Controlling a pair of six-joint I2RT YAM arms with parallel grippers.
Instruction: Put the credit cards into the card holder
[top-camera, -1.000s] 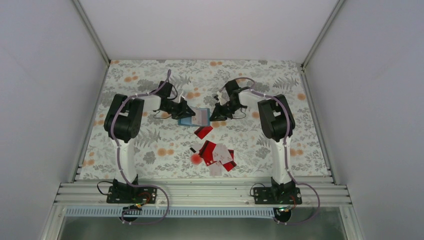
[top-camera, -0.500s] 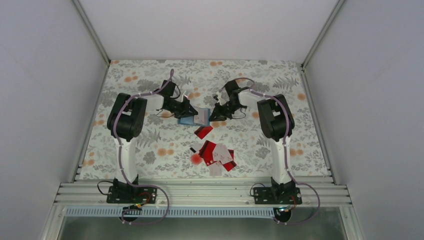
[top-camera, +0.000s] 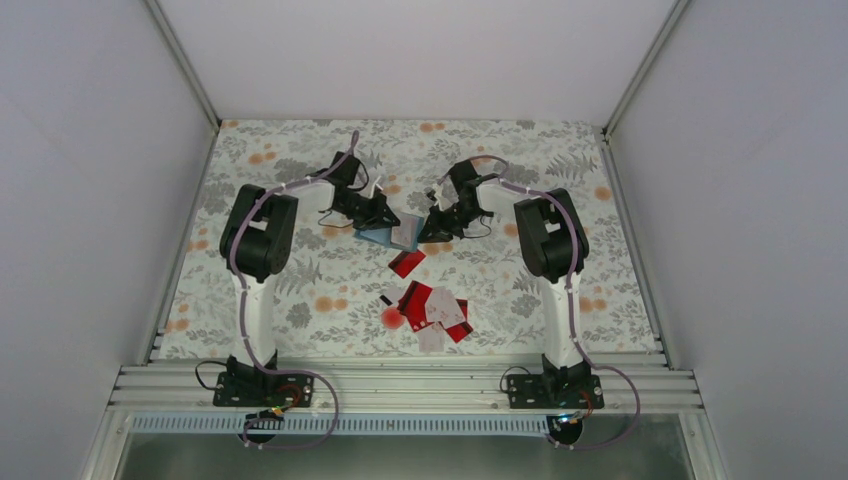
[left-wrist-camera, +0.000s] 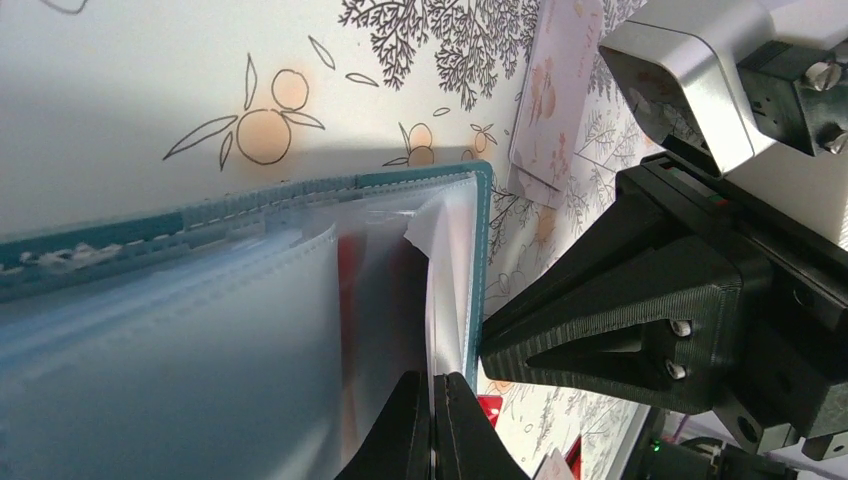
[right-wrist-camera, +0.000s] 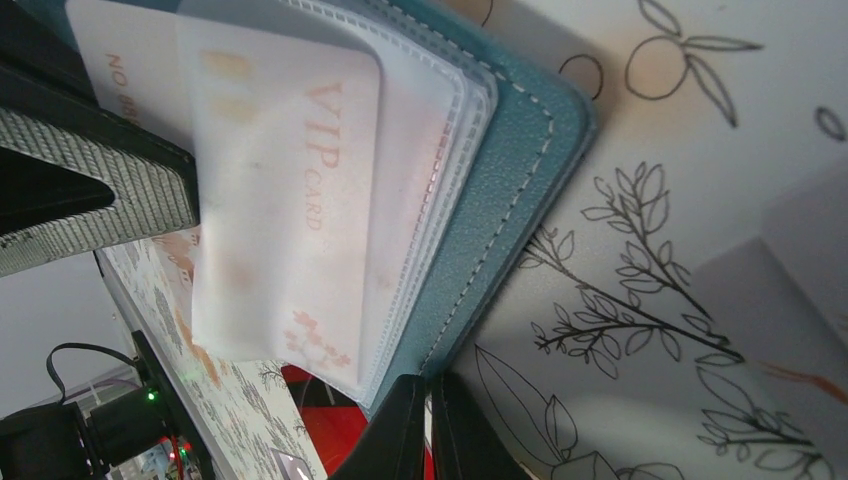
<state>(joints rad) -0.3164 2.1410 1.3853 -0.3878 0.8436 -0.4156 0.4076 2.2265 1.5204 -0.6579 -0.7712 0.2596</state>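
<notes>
The teal-blue rectangular card holder (top-camera: 384, 238) lies open on the floral-patterned table (top-camera: 560, 160), at 12 o'clock from the loose pile of red and pale flat plastic credit cards (top-camera: 437, 308). One bright red card (top-camera: 406, 263) lies apart between them. The left gripper (left-wrist-camera: 432, 420) comes in from 10 o'clock, fingers pressed together on a card partway into a clear inner sleeve. The right gripper (right-wrist-camera: 430, 420), at 3 o'clock, has its fingers together at the cover's edge; I cannot tell whether it pinches it. The pale pink VIP card (right-wrist-camera: 290, 190) sits partway in the sleeve.
</notes>
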